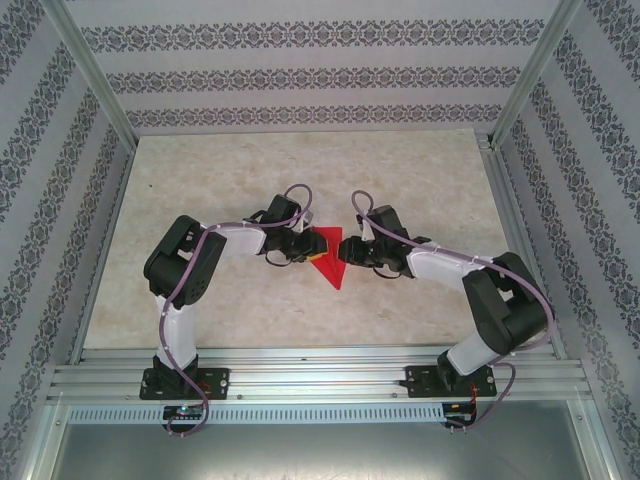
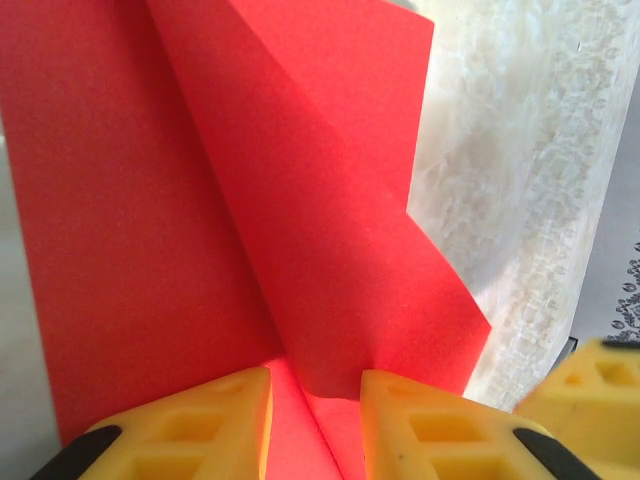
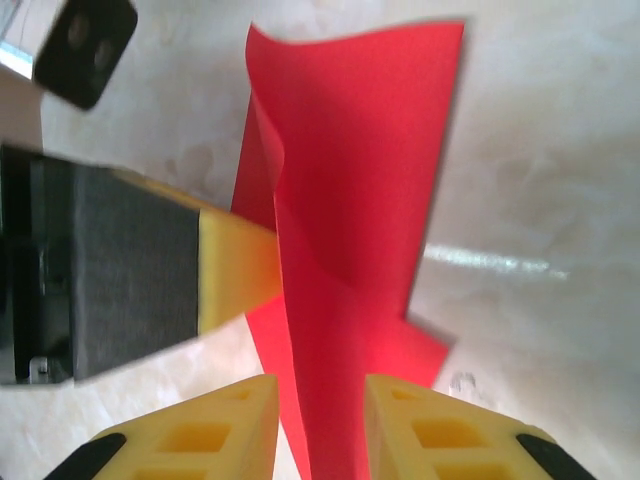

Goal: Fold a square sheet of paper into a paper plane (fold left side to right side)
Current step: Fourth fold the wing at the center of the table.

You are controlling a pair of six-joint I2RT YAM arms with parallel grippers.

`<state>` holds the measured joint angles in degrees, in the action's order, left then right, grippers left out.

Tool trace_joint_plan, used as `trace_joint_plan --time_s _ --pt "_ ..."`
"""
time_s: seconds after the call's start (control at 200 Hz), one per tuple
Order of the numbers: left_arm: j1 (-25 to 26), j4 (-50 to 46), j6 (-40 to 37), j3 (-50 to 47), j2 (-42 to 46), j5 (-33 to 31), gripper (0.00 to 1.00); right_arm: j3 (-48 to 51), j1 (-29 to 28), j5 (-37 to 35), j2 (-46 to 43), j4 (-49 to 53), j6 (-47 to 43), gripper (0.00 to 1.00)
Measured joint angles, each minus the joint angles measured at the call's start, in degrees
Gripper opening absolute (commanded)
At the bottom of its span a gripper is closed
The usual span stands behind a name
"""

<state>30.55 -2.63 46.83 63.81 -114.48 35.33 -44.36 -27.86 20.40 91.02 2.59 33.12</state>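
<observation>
The square sheet of paper [image 1: 330, 258], part folded with a raised ridge, lay mid-table [image 1: 420, 180], its long axis running from far edge to near. The left gripper [image 1: 306, 250] and right gripper [image 1: 348, 254] flanked it, the left one nearer. The right jaws stood apart astride the ridge. The left jaws were narrowly parted, and no grip could be confirmed.
</observation>
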Motion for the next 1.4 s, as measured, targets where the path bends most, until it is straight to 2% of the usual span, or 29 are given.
trace_joint_plan --time_s 0.235,0.614,1.399 --pt "0.02 0.0 0.0 0.0 0.0 -0.04 0.31 -2.95 0.81 2.8 5.05 -1.81 0.04 0.29" --pt "0.04 -0.04 -0.04 0.0 0.0 -0.09 0.31 -0.37 -4.44 1.55 5.35 -1.55 0.02 0.3" --pt "0.35 -1.36 -1.16 -0.24 1.03 -1.86 0.34 -2.75 -5.01 1.51 9.01 -1.22 -1.77 0.04"
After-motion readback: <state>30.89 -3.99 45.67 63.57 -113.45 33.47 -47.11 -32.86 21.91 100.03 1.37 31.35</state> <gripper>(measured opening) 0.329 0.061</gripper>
